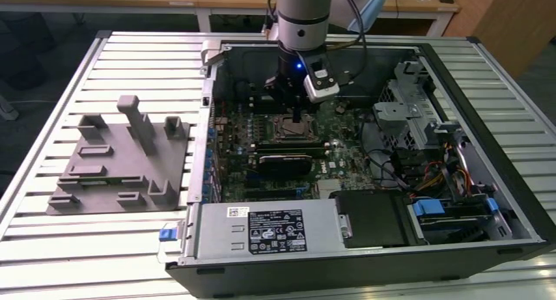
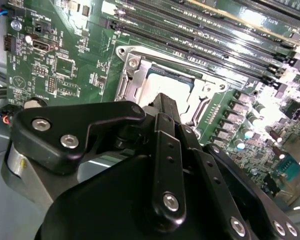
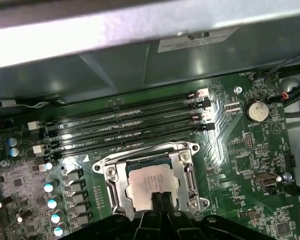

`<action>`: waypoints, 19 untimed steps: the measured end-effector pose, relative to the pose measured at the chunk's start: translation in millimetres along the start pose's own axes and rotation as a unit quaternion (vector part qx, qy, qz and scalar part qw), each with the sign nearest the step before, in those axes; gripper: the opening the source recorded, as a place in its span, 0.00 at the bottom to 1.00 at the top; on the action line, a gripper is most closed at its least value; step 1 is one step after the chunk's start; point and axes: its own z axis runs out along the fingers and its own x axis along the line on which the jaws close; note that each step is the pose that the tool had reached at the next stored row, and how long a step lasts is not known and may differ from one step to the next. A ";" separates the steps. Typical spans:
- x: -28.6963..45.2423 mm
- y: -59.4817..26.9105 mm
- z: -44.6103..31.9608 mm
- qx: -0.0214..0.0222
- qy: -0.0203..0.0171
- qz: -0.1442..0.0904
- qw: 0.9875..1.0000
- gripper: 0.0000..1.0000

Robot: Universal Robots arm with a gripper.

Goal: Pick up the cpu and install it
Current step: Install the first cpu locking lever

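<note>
The cpu lies flat in the motherboard's metal socket frame, its pale silvery top facing up. In the second wrist view the cpu shows just beyond my fingertips. My gripper hangs straight over the socket, its two dark fingers pressed together, their tips at the cpu's near edge. Nothing is held between them. In the exterior view the gripper reaches down inside the open computer case, over the socket. Whether the tips touch the chip I cannot tell.
Memory slots run beside the socket, and a row of capacitors stands on its other side. The case walls, a drive cage and a power supply hem in the board. A grey tray with posts sits at the exterior view's left.
</note>
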 end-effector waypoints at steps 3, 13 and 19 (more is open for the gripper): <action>-0.3 -0.1 -5.4 0.000 0.000 -0.001 1.000 0.11; -1.1 -0.3 -18.9 0.000 0.000 -0.003 1.000 0.11; -1.1 -0.4 -19.2 0.000 0.000 -0.003 1.000 0.11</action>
